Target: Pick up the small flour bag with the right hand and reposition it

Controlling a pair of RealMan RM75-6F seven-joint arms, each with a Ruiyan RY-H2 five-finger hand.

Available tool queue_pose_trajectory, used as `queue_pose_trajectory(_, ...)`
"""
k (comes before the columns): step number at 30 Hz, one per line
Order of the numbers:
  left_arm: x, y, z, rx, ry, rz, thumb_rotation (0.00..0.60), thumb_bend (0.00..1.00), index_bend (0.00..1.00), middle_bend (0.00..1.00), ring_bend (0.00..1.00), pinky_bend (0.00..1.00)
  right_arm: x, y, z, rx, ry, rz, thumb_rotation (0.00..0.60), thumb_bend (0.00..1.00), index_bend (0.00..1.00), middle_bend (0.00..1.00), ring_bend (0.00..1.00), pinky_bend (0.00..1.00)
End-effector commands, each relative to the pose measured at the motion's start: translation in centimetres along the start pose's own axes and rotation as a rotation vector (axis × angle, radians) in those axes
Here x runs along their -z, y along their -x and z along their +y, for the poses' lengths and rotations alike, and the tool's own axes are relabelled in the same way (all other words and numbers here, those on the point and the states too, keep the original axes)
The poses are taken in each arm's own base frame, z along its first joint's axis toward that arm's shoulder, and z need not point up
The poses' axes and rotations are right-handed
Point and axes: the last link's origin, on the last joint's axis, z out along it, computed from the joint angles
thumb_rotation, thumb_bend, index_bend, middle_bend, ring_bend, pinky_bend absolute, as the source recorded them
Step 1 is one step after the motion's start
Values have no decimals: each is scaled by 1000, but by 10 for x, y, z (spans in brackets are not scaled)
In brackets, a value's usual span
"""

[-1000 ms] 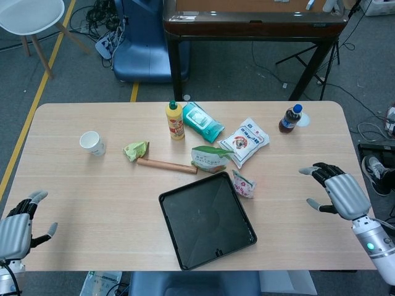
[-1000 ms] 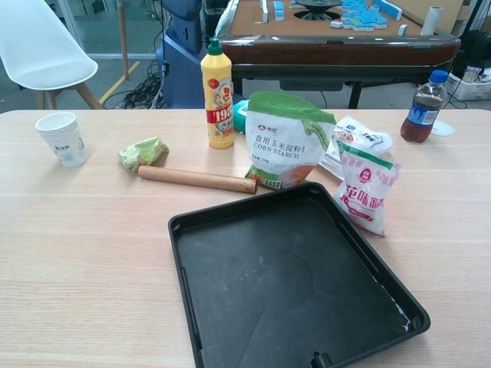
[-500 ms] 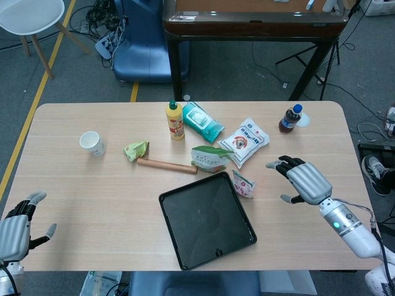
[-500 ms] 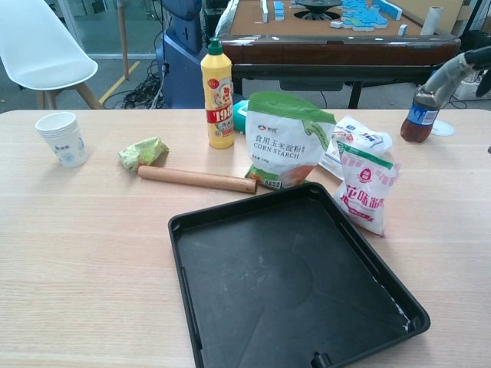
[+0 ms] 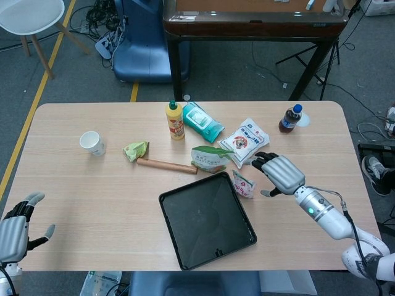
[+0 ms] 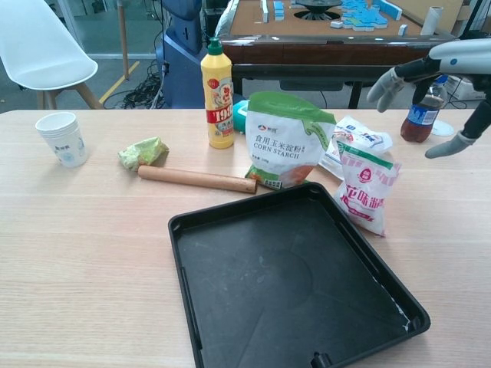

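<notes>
small flour bag | white pouch, pink print, green top band | leaning upright on the table | just beside black tray's right edge | unheld

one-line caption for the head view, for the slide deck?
Right hand, fingers spread, hovers beside the small flour bag at the black tray's corner.

black tray, rolling pin, paper cup
</notes>
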Motion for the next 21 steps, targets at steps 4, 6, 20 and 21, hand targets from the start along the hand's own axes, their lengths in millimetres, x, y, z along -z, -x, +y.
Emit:
queue_pose_trajectory(4, 1, 1, 0, 7, -2, -4, 600, 237, 180, 177, 201, 274, -9, 8, -5, 27, 44, 3, 600, 0, 182, 262, 150, 241)
queue_pose_trajectory(6, 1, 2, -1, 10, -2, -7, 600, 237, 179, 177, 201, 274, -11, 13, -10, 8, 65, -5, 600, 0, 169, 262, 150, 241)
queue_pose_trajectory(20, 6, 2, -9, 18, -19, -4, 600, 238, 180, 177, 201, 274, -22, 26, -22, 24, 69, -51, 600, 0, 169, 262, 150, 245)
queue_pose_trajectory(21, 6, 2, -10, 18, -23, -5, 600, 238, 180, 177, 201, 274, -22, 27, -21, 27, 72, -56, 600, 0, 169, 262, 150, 245)
